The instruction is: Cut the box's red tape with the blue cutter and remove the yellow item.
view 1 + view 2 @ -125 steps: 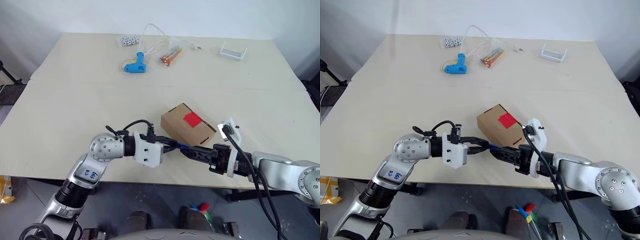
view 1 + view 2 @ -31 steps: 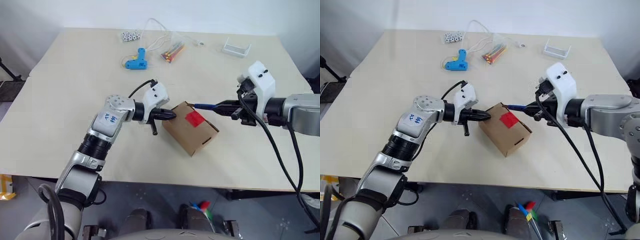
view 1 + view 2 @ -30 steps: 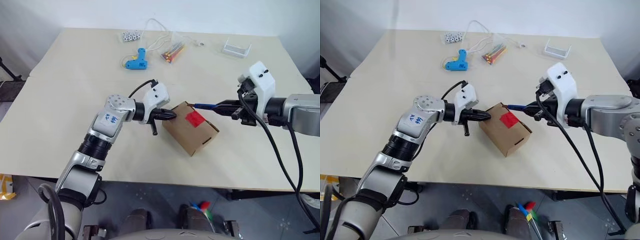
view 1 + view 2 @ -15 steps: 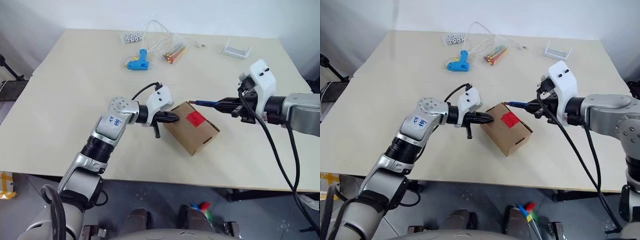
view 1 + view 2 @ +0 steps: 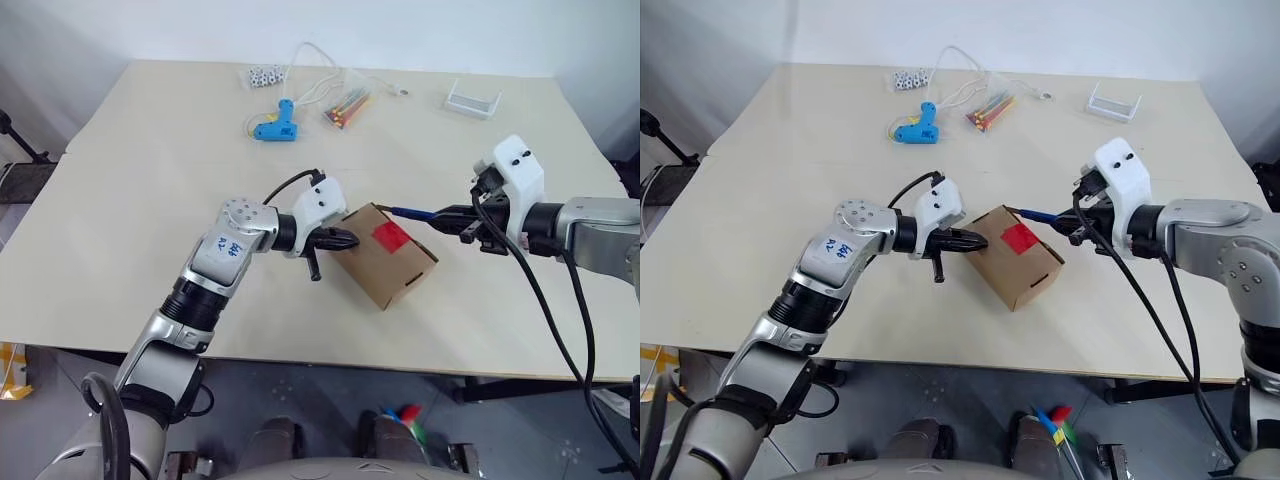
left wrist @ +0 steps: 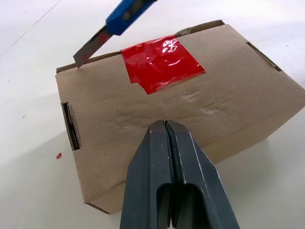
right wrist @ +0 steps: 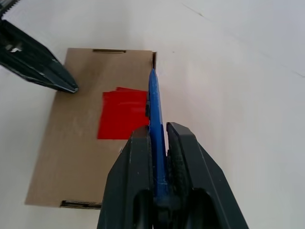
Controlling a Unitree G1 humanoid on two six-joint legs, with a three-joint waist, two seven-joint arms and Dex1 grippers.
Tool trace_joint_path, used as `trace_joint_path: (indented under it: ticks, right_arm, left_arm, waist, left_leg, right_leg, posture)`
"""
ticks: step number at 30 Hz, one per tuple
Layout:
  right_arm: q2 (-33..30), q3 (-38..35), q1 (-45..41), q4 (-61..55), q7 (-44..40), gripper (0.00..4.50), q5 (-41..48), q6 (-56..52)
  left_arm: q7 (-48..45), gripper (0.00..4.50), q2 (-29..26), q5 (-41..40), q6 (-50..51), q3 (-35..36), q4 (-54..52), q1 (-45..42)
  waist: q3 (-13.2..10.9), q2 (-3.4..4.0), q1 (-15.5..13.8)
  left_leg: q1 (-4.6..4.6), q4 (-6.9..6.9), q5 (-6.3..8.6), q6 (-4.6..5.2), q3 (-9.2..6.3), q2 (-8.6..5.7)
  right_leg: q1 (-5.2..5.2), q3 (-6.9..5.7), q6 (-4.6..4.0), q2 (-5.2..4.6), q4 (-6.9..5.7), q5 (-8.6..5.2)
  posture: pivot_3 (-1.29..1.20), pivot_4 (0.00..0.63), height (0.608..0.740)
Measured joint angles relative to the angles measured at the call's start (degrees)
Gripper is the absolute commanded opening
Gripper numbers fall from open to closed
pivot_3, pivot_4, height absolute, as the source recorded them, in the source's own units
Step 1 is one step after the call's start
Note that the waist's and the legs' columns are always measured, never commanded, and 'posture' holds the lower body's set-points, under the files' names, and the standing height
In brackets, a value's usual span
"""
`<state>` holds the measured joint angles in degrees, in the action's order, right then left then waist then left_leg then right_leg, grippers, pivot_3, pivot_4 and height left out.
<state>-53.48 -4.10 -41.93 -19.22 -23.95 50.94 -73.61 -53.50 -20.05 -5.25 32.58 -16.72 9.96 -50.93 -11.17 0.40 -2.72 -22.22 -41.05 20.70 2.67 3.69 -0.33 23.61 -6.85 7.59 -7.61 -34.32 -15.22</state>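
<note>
Box [image 5: 381,256] sits closed near the table's [image 5: 150,180] front middle, so its contents are hidden. One red tape [image 5: 391,236] patch crosses the lid seam. At its 9 o'clock, the left gripper [image 5: 346,240], jaws pressed together, meets the box's side. From 3 o'clock, the right gripper [image 5: 447,216] pinches one cutter [image 5: 412,212], blade tip at the lid's far edge.

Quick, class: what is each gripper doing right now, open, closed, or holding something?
Left gripper: closed, empty, tips against the box.
Right gripper: closed on the blue cutter.
</note>
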Motion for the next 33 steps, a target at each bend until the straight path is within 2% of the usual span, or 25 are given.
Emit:
trace_joint_path:
  ticks: [8,23,33]
  right_arm:
    - [0.2,-0.8,-0.9,0.9,-1.1,0.17,-1.6,-0.1]
    - [2.2,-0.8,0.9,1.0,-2.8,0.17,-2.8,-0.5]
    - [1.4,-1.0,2.4,0.1,-4.0,0.17,-3.8,-1.4]
  left_arm:
    - [1.8,0.00,2.4,0.0,0.7,0.5,1.9,-0.5]
    - [1.9,0.00,2.4,-0.1,1.7,0.7,1.8,-0.5]
    - [2.0,0.00,2.4,-0.1,1.9,0.7,1.6,-0.5]
  waist:
    - [0.0,0.00,-0.1]
    - [0.0,0.00,-0.1]
    - [0.0,0.01,-0.1]
  left_leg:
    - [0.03,-0.03,-0.02,0.04,-0.03,-0.01]
    - [0.09,-0.04,-0.02,0.04,-0.07,-0.01]
    - [0.12,-0.04,-0.02,0.04,-0.08,-0.01]
  right_leg:
    - [0.00,0.11,-0.02,-0.01,-0.02,0.01]
    - [0.01,0.18,-0.03,-0.02,-0.11,0.02]
    - [0.02,0.22,-0.03,-0.02,-0.14,0.02]
  posture:
    - [0.00,0.150,0.740]
    - [0.00,0.150,0.740]
    - [0.00,0.150,0.740]
